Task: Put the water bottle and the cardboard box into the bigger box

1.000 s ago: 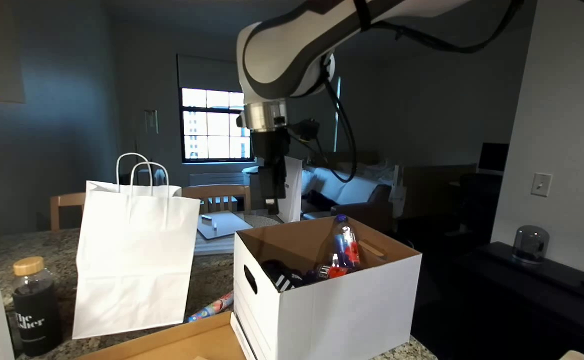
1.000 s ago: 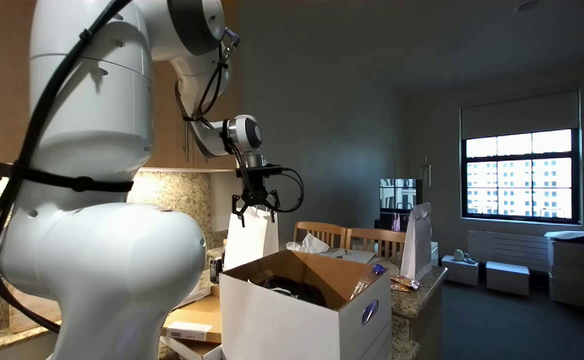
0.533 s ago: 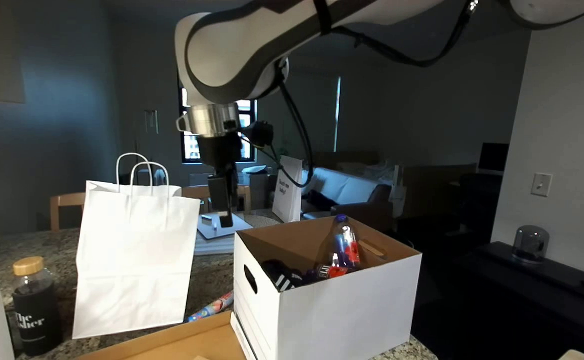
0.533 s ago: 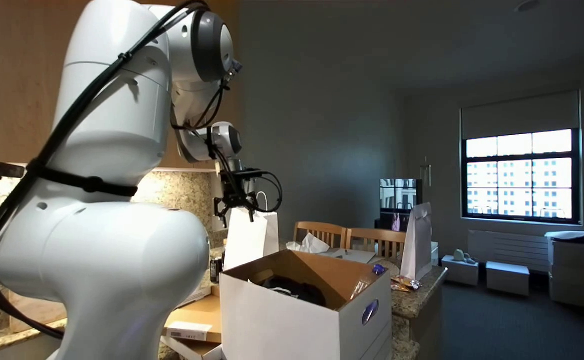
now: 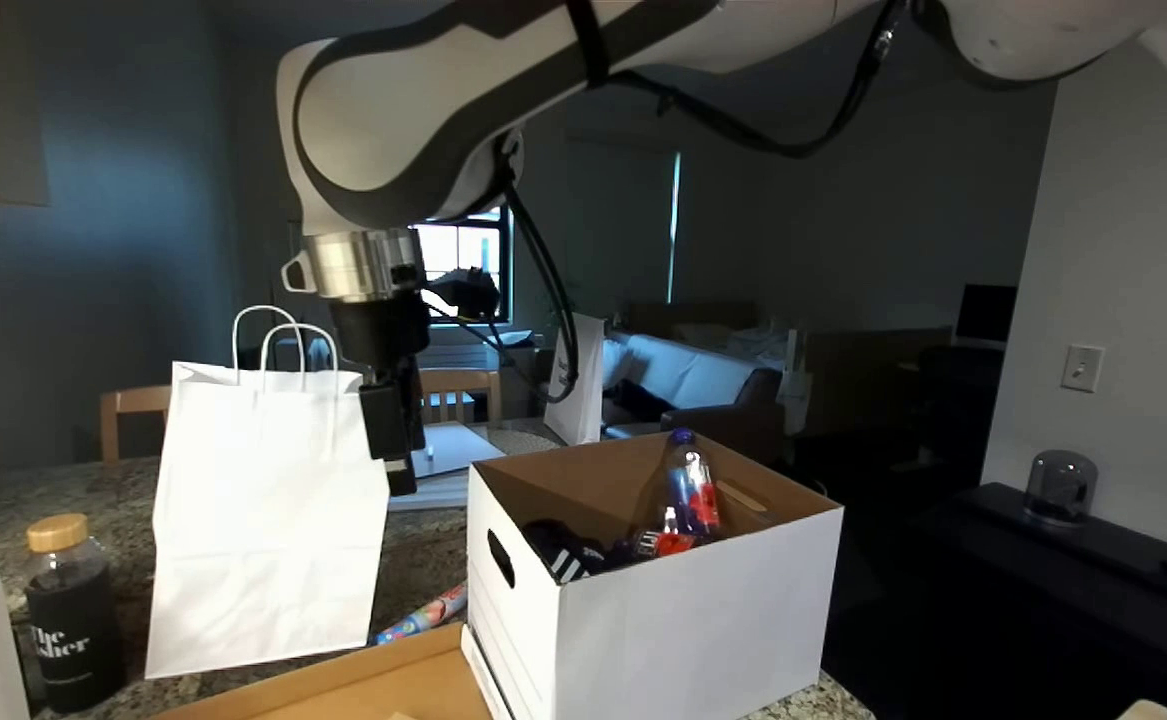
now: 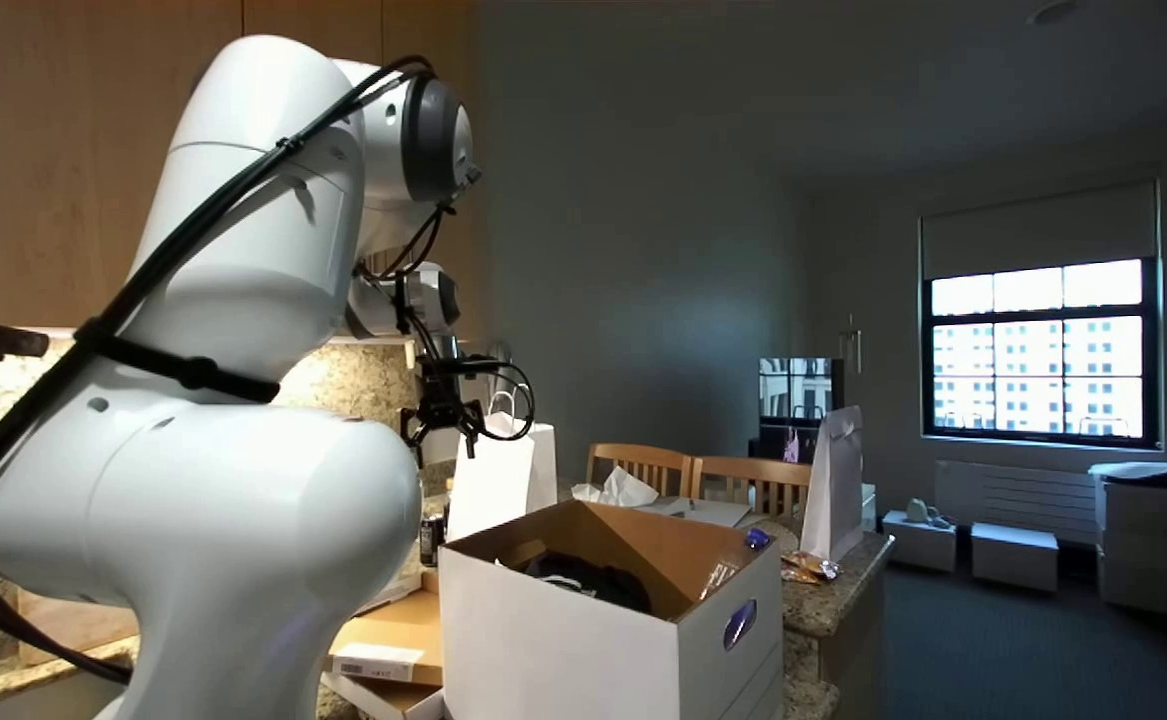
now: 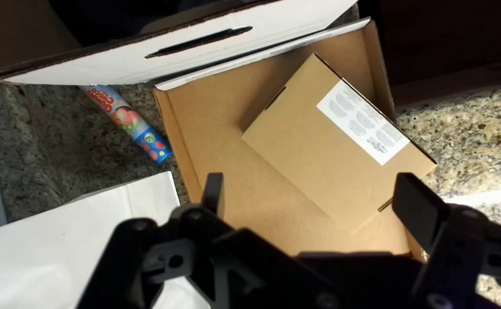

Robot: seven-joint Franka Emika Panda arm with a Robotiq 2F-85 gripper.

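Brown on brown: saw cardboard box [image 7: 336,148] askew in shallow tray [image 7: 207,124] just beside bigger box [image 5: 698,610], water bottle [image 5: 691,487] inside the latter, gripper [image 7: 310,189] spread wide overhead, holding nothing.

Bright window [image 6: 1033,350], dim wall [image 6: 643,240]

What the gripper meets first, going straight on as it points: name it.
Most likely the cardboard box, lying on the shallow tray below the open gripper; depth is unclear in the wrist view, so the tray's floor might come first.
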